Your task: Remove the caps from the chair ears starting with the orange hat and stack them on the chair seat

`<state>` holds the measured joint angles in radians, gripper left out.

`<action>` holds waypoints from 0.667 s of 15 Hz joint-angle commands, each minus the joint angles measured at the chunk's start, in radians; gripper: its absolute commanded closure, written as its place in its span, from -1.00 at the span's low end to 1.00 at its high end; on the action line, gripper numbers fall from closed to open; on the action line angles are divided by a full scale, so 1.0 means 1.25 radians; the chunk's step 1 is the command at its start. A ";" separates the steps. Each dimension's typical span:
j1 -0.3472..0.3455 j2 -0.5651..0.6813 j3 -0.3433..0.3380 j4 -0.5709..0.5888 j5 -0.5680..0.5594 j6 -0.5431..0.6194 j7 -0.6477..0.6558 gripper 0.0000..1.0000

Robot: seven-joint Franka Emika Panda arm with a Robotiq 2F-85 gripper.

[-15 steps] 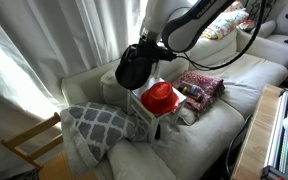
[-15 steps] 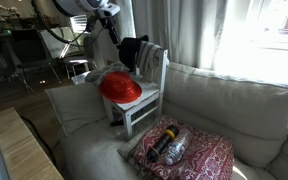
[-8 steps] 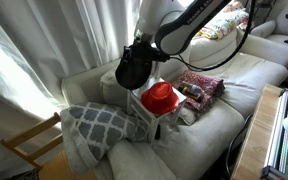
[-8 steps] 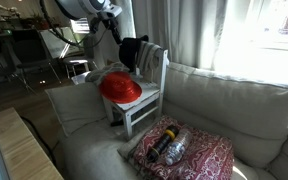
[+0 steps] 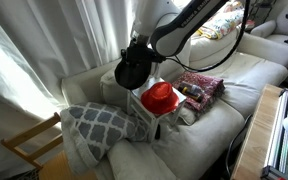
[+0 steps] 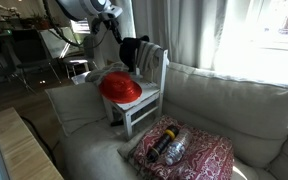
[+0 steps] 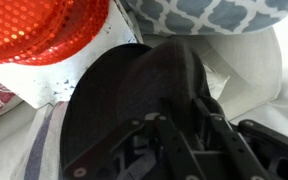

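Observation:
The orange hat (image 5: 160, 97) (image 6: 119, 87) (image 7: 44, 30) lies on the chair seat (image 6: 136, 101) of the small white chair, which stands on the sofa. The larger black hat (image 5: 132, 68) (image 6: 134, 48) (image 7: 114, 100) hangs on one chair ear at the top of the slatted backrest (image 6: 152, 66). The other chair ear (image 6: 165, 52) is bare. My gripper (image 7: 176, 110) (image 5: 141, 50) presses against the black hat from above, its fingers drawn close together on the dark fabric. Dark fingers against the dark hat hide the exact contact.
A red patterned cushion (image 5: 199, 88) (image 6: 189, 152) with a dark bottle-like object (image 6: 170, 145) lies on the sofa beside the chair. A grey-and-white patterned cushion (image 5: 99, 125) (image 7: 204, 12) is on the chair's other side. A bare wooden chair frame (image 5: 29, 142) stands by the curtains.
The fingers have drawn together on the black hat. The arm has shifted slightly over the chair back. The orange hat has stayed put on the seat.

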<state>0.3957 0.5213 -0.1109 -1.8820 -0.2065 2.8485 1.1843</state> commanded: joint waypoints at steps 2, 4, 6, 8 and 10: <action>-0.005 -0.004 0.010 0.008 0.049 -0.039 -0.005 1.00; -0.020 -0.019 0.028 0.004 0.083 -0.066 -0.012 0.96; -0.074 -0.047 0.093 -0.006 0.166 -0.102 -0.061 0.96; -0.126 -0.076 0.152 -0.011 0.261 -0.133 -0.115 0.96; -0.171 -0.100 0.196 -0.018 0.357 -0.159 -0.165 0.96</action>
<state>0.2773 0.4598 0.0364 -1.8719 0.0828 2.7131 1.0758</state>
